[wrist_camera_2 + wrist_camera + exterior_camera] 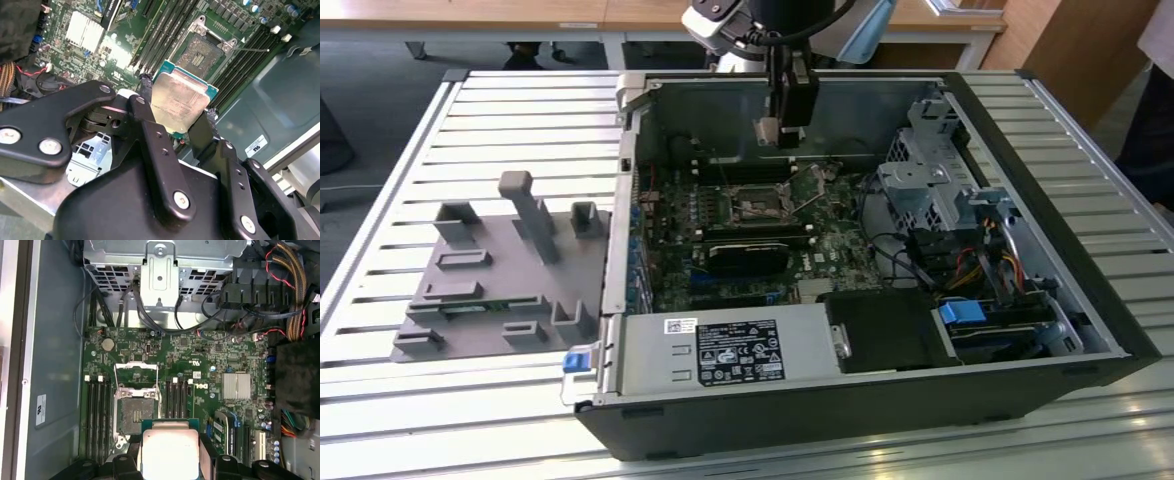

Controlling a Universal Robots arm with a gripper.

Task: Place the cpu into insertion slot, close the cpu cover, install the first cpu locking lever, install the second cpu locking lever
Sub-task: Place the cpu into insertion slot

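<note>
Your pincer (179, 107) is clamped on the cpu (177, 92), one finger on each of two opposite edges, with the metal top plate turned toward the wrist cameras. It hangs inside the open computer case (787, 415), above the motherboard (200, 347) and apart from it.

The insertion slot (136, 412) sits near the board's edge that borders the bare case wall, with memory slots (97, 410) on both sides. It is empty, and its dark centre shows.

The cpu is not over the insertion slot. In the first wrist view the slot lies just past the cpu's free edge, the one farthest from the pincer's body, and a little off to one side. Their edges run about square to each other.

The cpu cover (136, 371) stands swung up at the slot's far edge, away from the pincer, so nothing lies across the opening.
</note>
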